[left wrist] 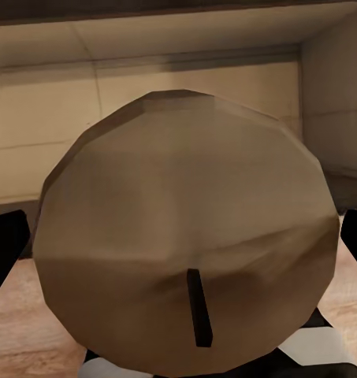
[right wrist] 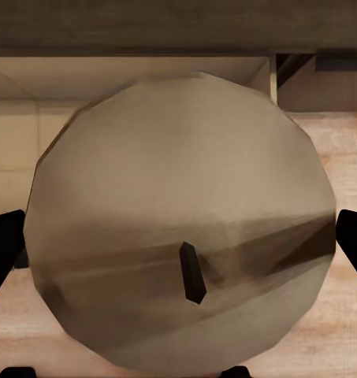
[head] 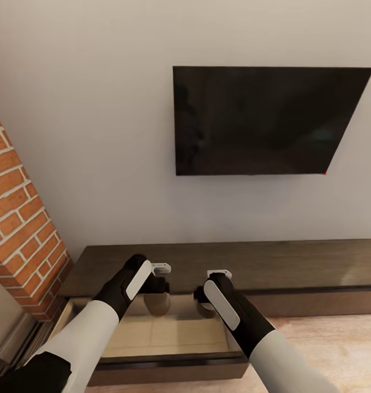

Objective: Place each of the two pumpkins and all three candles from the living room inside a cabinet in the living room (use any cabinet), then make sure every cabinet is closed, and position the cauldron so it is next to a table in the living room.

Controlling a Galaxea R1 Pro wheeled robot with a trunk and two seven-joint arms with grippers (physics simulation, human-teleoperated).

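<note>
Two candles are in hand, one in each pincer. The left pincer (head: 157, 297) is closed about the left candle (head: 156, 303), its dark fingers (left wrist: 6, 250) set wide on either side of the wax body and touching it. The right pincer (head: 205, 305) grips the right candle (head: 205, 310) the same way, with black fingers (right wrist: 5, 253) pressed at both flanks.

Each candle hangs below its pincer with its long axis upright, the flat round top turned up toward the wrist camera and the wick end uppermost. On the left candle (left wrist: 186, 236) the short dark wick (left wrist: 198, 307) stands out of a tan, faceted top that is darker brown toward the near edge. The right candle (right wrist: 182, 236) is paler, a greyish beige with brown streaks across its lower half, and its stubby black wick (right wrist: 192, 272) leans slightly.

Both candles hang over the pulled-out drawer (head: 153, 333) of the long dark wood cabinet (head: 294, 265), whose pale beige divided floor lies beneath the pincers; whether either candle touches that floor cannot be told. Beyond the pincers the cabinet top runs along the wall, under a black TV (head: 264, 120). Red brick (head: 19, 218) rises off to the left of the left pincer, and light wood floor (head: 327, 338) shows to the right of the right one.
</note>
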